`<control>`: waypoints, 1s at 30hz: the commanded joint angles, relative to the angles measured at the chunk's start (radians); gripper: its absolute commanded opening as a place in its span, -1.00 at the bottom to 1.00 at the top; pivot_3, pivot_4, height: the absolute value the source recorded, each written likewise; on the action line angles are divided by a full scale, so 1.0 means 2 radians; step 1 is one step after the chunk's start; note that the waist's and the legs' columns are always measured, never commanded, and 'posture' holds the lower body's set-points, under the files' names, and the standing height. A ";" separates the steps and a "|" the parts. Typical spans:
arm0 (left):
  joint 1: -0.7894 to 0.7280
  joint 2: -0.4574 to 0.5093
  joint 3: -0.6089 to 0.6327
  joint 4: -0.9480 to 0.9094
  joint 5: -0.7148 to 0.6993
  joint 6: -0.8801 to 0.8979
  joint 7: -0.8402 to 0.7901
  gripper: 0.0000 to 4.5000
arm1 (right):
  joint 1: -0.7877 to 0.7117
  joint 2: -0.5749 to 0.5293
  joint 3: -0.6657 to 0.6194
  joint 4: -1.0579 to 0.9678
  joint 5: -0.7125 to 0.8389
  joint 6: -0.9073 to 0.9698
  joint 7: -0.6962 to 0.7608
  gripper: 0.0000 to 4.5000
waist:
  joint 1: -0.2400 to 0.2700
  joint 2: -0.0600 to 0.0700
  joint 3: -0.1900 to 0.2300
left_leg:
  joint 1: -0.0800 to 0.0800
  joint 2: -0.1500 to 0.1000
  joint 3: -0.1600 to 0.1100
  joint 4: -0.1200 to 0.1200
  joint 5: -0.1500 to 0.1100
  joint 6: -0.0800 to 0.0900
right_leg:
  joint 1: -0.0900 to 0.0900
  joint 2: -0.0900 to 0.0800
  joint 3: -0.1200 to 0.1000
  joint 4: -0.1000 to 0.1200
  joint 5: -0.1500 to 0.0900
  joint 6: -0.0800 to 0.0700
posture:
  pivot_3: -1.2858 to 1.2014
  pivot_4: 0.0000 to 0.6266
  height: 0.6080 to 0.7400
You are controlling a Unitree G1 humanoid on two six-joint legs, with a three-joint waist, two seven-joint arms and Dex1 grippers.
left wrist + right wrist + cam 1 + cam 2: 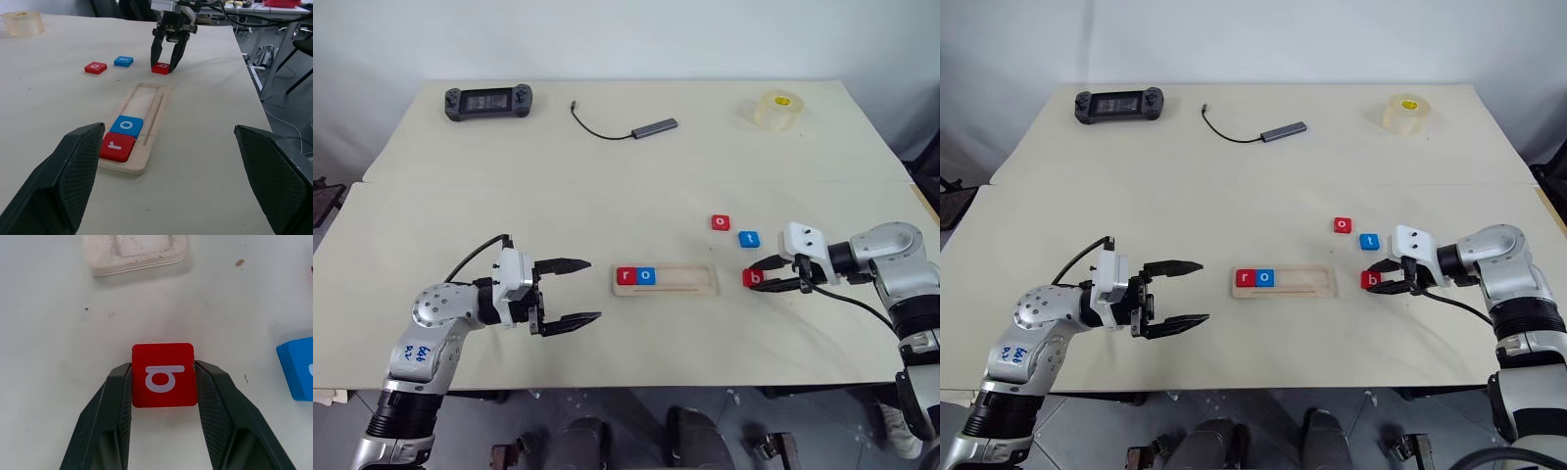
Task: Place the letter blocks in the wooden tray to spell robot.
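Red block b [164,375] lies on the counter [607,196] just beyond the right end of the wooden tray [690,290], pinched between the fingers of the right claw [770,275], which is closed on its two side faces. Inside the tray, at its left end, sit red r [626,276] and blue o [647,276]. Red o [721,222] and blue t [749,238] wait behind the tray's right end. Lift b level, keep the letter reading upright, and seat it touching blue o. Left claw [570,292] hangs open left of the tray.

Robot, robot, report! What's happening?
Left gripper open, idle. Right gripper shut on red b block. Wooden tray holds r, o. Path clear.
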 commanded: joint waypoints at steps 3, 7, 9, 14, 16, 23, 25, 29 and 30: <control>0.005 0.003 0.015 -0.012 -0.005 -0.011 0.004 1.00 | -0.028 0.014 -0.019 -0.107 0.049 0.107 0.023 -0.35 | 0.000 0.001 0.001 | 0.000 0.000 0.000 0.000 0.000 0.000 | -0.001 0.000 0.000 0.000 0.000 0.000 | 0.03 -0.52 1.00; 0.006 0.002 0.016 -0.008 -0.002 -0.015 0.007 1.00 | -0.042 0.042 0.010 -0.214 0.062 0.227 0.005 -0.35 | 0.001 0.001 0.001 | -0.001 0.001 0.000 0.000 0.000 0.000 | -0.001 0.000 0.000 0.000 0.000 0.000 | 0.03 -0.52 1.00; 0.007 0.002 0.015 -0.008 -0.002 -0.017 0.009 1.00 | -0.040 0.057 0.024 -0.243 0.051 0.250 -0.012 -0.35 | 0.001 0.001 0.001 | -0.001 0.000 -0.001 0.000 0.000 0.000 | -0.001 0.000 -0.001 0.000 0.000 0.000 | 0.03 -0.52 1.00; 0.014 0.001 0.013 -0.016 -0.002 -0.017 0.017 1.00 | -0.044 0.096 0.051 -0.252 0.021 0.265 -0.063 -0.35 | 0.004 0.001 0.001 | -0.002 -0.001 -0.002 0.000 0.000 0.000 | -0.001 0.000 -0.001 0.000 0.000 0.000 | 0.03 -0.52 1.00; 0.017 0.000 0.014 -0.019 -0.003 -0.017 0.021 1.00 | -0.041 0.104 0.056 -0.250 0.012 0.246 -0.074 -0.35 | 0.002 0.001 0.001 | -0.002 -0.001 -0.002 0.000 0.000 0.000 | -0.001 0.000 -0.001 0.000 0.000 0.000 | 0.03 -0.52 1.00; 0.024 0.001 0.018 -0.026 -0.005 -0.017 0.033 1.00 | -0.026 0.112 0.067 -0.256 -0.003 0.230 -0.080 -0.35 | 0.001 0.001 0.001 | -0.002 -0.001 -0.002 -0.001 0.000 0.000 | -0.001 0.000 -0.001 0.000 0.000 0.000 | 0.03 -0.52 1.00; 0.024 0.002 0.018 -0.027 -0.006 -0.016 0.034 1.00 | -0.021 0.114 0.070 -0.256 -0.005 0.230 -0.080 -0.35 | 0.001 0.001 0.001 | -0.002 -0.001 -0.001 -0.001 0.000 0.000 | -0.001 0.000 -0.001 0.000 0.000 0.000 | 0.03 -0.52 1.00; 0.023 0.004 0.020 -0.027 -0.006 -0.016 0.036 1.00 | -0.018 0.118 0.073 -0.263 -0.001 0.242 -0.079 -0.35 | 0.001 0.001 0.001 | -0.002 -0.001 -0.001 -0.001 0.000 0.000 | -0.001 0.000 -0.001 0.000 0.000 0.000 | 0.03 -0.52 1.00; 0.024 0.004 0.020 -0.027 -0.006 -0.016 0.037 1.00 | -0.018 0.121 0.073 -0.263 -0.001 0.244 -0.082 -0.35 | 0.001 0.001 0.001 | -0.002 -0.001 -0.001 -0.001 0.000 0.000 | -0.001 0.000 -0.001 0.000 0.000 0.000 | 0.03 -0.52 1.00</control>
